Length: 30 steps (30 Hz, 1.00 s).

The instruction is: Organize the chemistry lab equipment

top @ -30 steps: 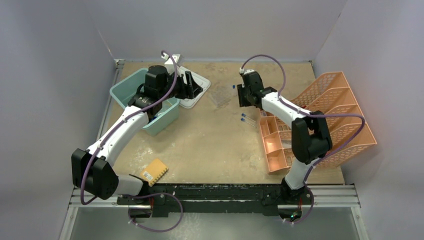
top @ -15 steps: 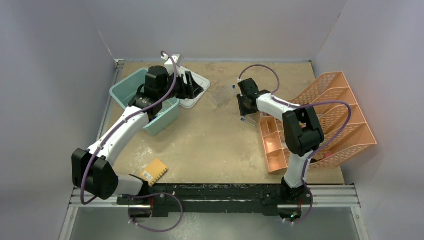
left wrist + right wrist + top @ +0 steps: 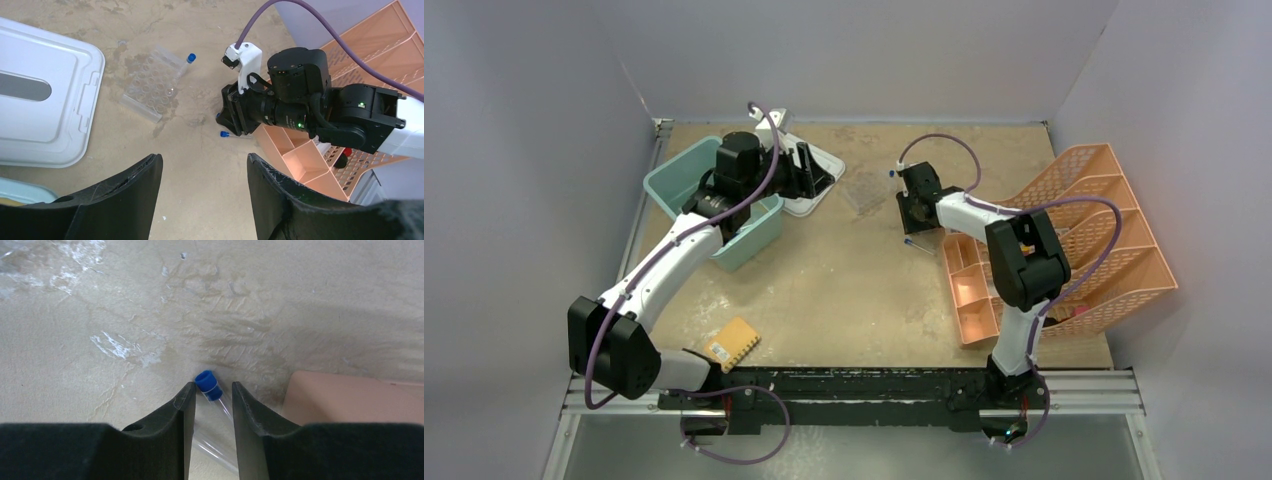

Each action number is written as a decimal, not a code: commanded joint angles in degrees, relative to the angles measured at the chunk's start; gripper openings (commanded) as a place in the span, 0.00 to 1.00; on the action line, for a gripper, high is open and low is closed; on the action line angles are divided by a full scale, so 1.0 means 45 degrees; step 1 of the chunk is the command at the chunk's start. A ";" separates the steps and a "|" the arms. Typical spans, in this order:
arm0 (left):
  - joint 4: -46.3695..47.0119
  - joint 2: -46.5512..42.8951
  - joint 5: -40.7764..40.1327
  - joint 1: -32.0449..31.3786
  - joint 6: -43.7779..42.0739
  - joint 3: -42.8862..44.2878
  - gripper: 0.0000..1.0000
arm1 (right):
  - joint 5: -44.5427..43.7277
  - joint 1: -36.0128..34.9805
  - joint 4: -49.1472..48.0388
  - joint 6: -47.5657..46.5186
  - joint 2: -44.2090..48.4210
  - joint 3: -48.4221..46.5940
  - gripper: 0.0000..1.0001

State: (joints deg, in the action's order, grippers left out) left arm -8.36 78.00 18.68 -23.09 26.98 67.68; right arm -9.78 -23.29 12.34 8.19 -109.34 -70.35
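Observation:
Down at the table, my right gripper (image 3: 212, 385) has its narrow-set fingers on either side of a clear blue-capped test tube (image 3: 207, 384). The tube lies slantwise between them, its cap at the left fingertip, with a gap to the right finger. A second tube (image 3: 224, 134) lies beside it. The top view puts that gripper (image 3: 914, 215) just left of the peach organiser. The clear tube rack (image 3: 864, 190) lies further left, one capped tube (image 3: 190, 58) at its edge. My left gripper (image 3: 205, 157) hangs open and empty above the table, near the white lid.
A white lid (image 3: 819, 185) and a teal bin (image 3: 679, 185) stand at the back left under the left arm. The peach compartment organiser (image 3: 1074, 240) fills the right side. A yellow-orange spiral notebook (image 3: 732, 343) lies near the front left edge.
My right gripper has come down and towards the near side onto the loose tubes, and its jaws have narrowed. The left arm has not moved.

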 commanded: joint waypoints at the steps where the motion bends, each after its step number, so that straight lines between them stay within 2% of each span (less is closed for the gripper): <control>1: 0.0701 -0.0071 0.0293 -0.0120 0.0188 0.0218 0.62 | 0.0481 -0.0018 -0.0622 -0.0789 -0.0230 0.0242 0.34; 5: 0.0706 -0.0067 0.0303 -0.0160 0.0212 0.0235 0.62 | 0.0844 0.0040 -0.0684 -0.1083 -0.0431 0.0183 0.34; 7: 0.0710 -0.0058 0.0303 -0.0171 0.0215 0.0233 0.62 | 0.0896 0.0072 -0.0691 -0.1263 -0.0494 0.0121 0.30; 15: 0.0763 0.0042 0.0283 -0.0220 0.0215 0.0208 0.61 | -0.0241 0.0077 -0.1553 -0.1759 0.0222 0.0240 0.20; 20: 0.0751 0.0089 0.0294 -0.0227 0.0200 0.0222 0.61 | -0.0197 0.0077 -0.1646 -0.2249 0.0419 0.0125 0.15; 30: 0.0821 0.0090 0.0242 -0.0240 0.0286 0.0020 0.61 | 0.0494 0.0208 -0.1894 -0.1480 0.1240 0.0145 0.15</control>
State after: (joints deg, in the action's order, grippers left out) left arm -7.79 78.63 19.31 -23.81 27.51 67.68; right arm -9.21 -22.98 6.24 -0.56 -108.92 -69.71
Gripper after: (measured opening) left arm 0.614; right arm 0.157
